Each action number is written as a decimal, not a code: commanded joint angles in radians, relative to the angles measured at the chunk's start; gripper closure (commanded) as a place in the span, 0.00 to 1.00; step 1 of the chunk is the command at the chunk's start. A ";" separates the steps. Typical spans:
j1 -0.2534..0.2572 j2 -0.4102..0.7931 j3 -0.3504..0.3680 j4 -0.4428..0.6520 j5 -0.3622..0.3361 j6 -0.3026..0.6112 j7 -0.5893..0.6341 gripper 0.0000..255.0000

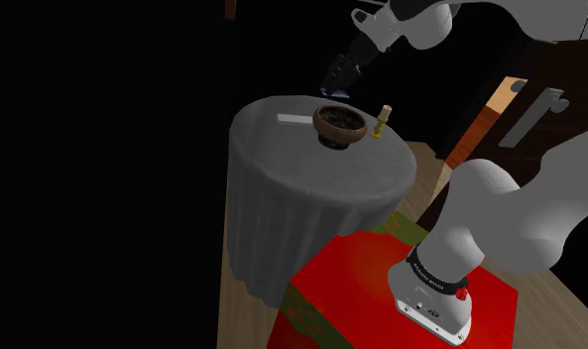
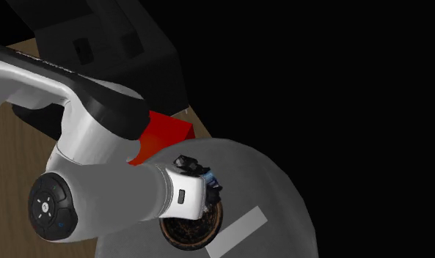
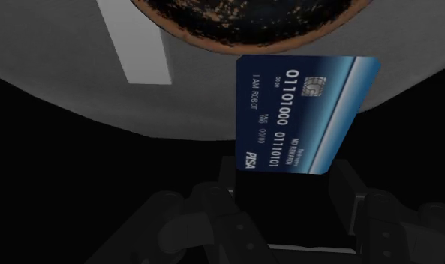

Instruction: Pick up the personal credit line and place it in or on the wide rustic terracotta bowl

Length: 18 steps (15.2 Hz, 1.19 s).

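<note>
Right now my claw (image 3: 284, 180) is closed on the blue credit card (image 3: 299, 112), pinching one end so the rest sticks out past my fingertips, lifted clear of the grey table (image 3: 63, 97). The pick-up looks done, so I judge this to be the carry. The dark, rust-speckled bowl (image 3: 205, 39) lies just ahead of the card's far edge. Next I should bring the card over the bowl's hollow, then spread my fingers.

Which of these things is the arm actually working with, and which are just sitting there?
Job: blue card, clasped in the fingers; brown bowl.
Lying about: white strip; small candle in a gold candlestick; cloth-covered table.
</note>
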 commanded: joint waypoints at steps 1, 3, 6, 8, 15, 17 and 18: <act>-0.018 -0.011 -0.037 0.019 -0.016 -0.041 -0.038 1.00; -0.024 -0.009 -0.079 0.051 -0.024 -0.080 -0.075 1.00; -0.021 -0.003 -0.103 0.042 -0.022 -0.069 -0.101 1.00; -0.016 0.002 -0.116 0.022 -0.018 -0.046 -0.115 1.00; 0.014 0.028 -0.169 -0.039 0.005 0.034 -0.170 1.00; 0.025 0.037 -0.187 -0.055 0.014 0.057 -0.187 1.00; 0.032 0.042 -0.197 -0.063 0.019 0.069 -0.196 1.00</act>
